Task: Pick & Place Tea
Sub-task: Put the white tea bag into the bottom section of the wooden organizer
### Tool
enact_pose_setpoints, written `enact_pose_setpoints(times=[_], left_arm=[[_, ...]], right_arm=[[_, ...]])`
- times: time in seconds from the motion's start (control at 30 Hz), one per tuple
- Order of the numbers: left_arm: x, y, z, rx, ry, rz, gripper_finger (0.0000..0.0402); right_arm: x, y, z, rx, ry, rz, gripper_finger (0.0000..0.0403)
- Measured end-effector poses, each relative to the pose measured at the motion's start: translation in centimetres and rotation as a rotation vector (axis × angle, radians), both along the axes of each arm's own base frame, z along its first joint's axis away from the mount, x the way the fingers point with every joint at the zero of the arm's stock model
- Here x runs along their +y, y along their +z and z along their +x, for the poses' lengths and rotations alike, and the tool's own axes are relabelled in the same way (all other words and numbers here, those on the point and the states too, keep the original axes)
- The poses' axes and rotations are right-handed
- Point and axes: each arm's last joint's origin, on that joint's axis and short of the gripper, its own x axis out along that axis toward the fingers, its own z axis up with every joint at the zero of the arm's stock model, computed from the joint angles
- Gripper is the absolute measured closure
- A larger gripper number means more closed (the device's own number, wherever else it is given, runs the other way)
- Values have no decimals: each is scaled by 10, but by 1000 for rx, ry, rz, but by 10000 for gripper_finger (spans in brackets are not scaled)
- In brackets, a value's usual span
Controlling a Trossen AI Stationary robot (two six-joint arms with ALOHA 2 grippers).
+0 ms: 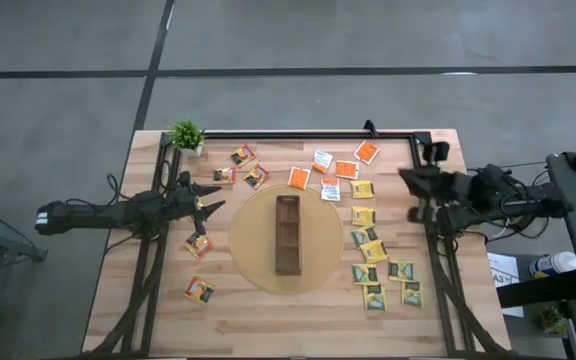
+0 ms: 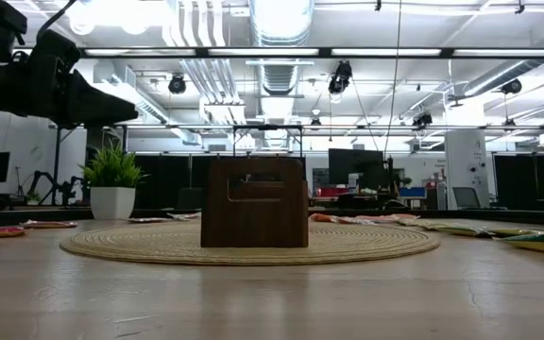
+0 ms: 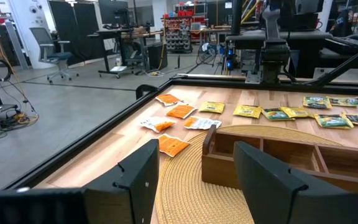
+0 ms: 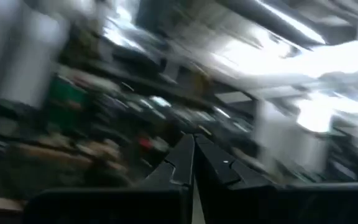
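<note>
- Tea sachets (image 1: pixel 364 216) scattered flat over wooden table (image 1: pixel 258 318), none held, none in long brown box (image 1: pixel 287 235).
- Box resting lengthwise on round woven disc (image 1: pixel 256 262) at table centre, compartments open upward.
- Orange sachets (image 1: pixel 299 178) strung along far edge of disc, toward far side of table; one more orange sachet (image 1: pixel 366 152) near far right corner.
- Yellow and dark green-and-yellow sachets in a column right of disc, running from far to near, lowest pair (image 1: pixel 410 292) near right frame rail.
- Red-brown sachets (image 1: pixel 243 155) at far left of disc; three more (image 1: pixel 197 245) left of disc, nearest one (image 1: pixel 199 291) well apart, toward near left corner.
- Small green potted plant (image 1: pixel 187 136) at far left corner.
- Left gripper (image 1: pixel 211 205) hovering above table just left of disc, fingers (image 3: pixel 138 180) half open, pinching nothing; seen from its wrist camera pointing across disc (image 3: pixel 185 193) and box (image 3: pixel 272 163) toward orange sachets (image 3: pixel 174 145) and yellow sachets (image 3: pixel 247 111) beyond.
- Right gripper (image 1: pixel 408 178) raised over right edge of table, clear of sachets; fingers (image 4: pixel 182 163) pressed together, empty, wrist camera aimed up toward ceiling.
- Level view: box (image 2: pixel 254 202) upright on disc (image 2: pixel 366 244), plant (image 2: pixel 113 187) behind at left, sachets (image 2: pixel 536 240) lying flat at right.
</note>
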Motion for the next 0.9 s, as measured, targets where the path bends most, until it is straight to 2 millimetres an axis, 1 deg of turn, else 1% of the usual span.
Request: enact_pose_setpoints(times=[0.07, 0.13, 0.23, 0.3, 0.37, 0.5, 0.6, 0.77, 0.9], left_arm=[[0, 0, 0, 0, 0, 0, 199], [0, 0, 0, 0, 0, 0, 199], [0, 0, 0, 0, 0, 0, 199], [0, 0, 0, 0, 0, 0, 199], [0, 0, 0, 0, 0, 0, 199], [0, 0, 0, -1, 0, 0, 199], [0, 0, 0, 0, 0, 0, 199], [0, 0, 0, 0, 0, 0, 199], [0, 0, 0, 0, 0, 0, 199]], right_arm=[[-3, 8, 8, 58, -134, 48, 394], [-6, 12, 16, 149, -279, 80, 394], [-9, 10, 29, 295, -446, 88, 394], [-10, 11, 35, 344, -517, 89, 394], [-10, 12, 41, 377, -548, 86, 394], [-9, 8, 53, 426, -551, 83, 394], [-11, 6, 58, 440, -568, 83, 394], [-24, 0, 64, 451, -631, 143, 394], [-41, -10, 66, 517, -624, 183, 394]])
